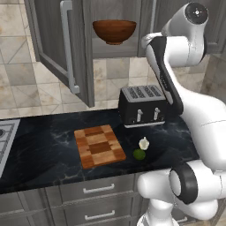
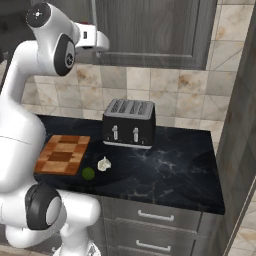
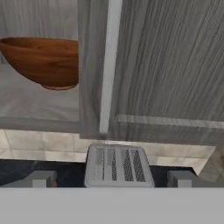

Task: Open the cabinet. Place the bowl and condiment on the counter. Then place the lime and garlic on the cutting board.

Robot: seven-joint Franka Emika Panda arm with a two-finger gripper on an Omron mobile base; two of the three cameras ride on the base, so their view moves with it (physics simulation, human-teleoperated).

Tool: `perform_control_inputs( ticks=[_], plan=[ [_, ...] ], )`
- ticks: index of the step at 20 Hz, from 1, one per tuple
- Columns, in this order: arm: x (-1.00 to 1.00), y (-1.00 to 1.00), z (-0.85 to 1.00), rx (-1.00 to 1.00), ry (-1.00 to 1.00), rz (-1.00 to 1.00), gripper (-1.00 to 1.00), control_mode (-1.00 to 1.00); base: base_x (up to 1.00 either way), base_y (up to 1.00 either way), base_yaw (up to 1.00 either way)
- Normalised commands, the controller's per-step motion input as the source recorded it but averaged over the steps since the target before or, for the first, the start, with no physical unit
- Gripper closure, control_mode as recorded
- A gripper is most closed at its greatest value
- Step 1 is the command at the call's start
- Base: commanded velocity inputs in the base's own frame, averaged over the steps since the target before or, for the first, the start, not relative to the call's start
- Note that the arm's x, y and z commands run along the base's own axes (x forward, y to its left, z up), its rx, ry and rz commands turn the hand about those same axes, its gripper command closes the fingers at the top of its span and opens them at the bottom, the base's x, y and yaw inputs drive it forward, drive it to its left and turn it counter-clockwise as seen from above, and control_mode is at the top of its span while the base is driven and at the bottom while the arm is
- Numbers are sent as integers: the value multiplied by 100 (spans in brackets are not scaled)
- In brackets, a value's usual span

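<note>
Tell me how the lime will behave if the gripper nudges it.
The lime is round and sits loose on the counter, so it will probably roll. It lies close to the garlic and might bump it. It looks smooth, perhaps slippery.

The bowl [image 3: 41, 61], reddish-brown wood, sat on the pale shelf of the cabinet [image 3: 170, 70], in the open compartment at upper left, its right side cut off behind the closed door's edge. A silver bar handle [image 3: 109, 65] ran vertically down that door, ending just above its lower edge. Grey wood grain covered the right. Below ran a strip of beige tile, then the toaster [image 3: 118, 165], slots up, standing on the counter [image 3: 26, 168]. The gripper [image 3: 112, 178] was spread wide, one fingertip on either side of the toaster.
</note>
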Motion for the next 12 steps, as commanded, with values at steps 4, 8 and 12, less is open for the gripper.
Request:
perform_control_inputs(
  ticks=[4,8,12],
  plan=[
    [61,0,12,0,8,0,-100,-100,0,0,0],
    [53,-3,13,0,6,0,-100,-100,0,0,0],
    [38,-14,0,0,0,0,-100,-100,0,0,0]
  ],
)
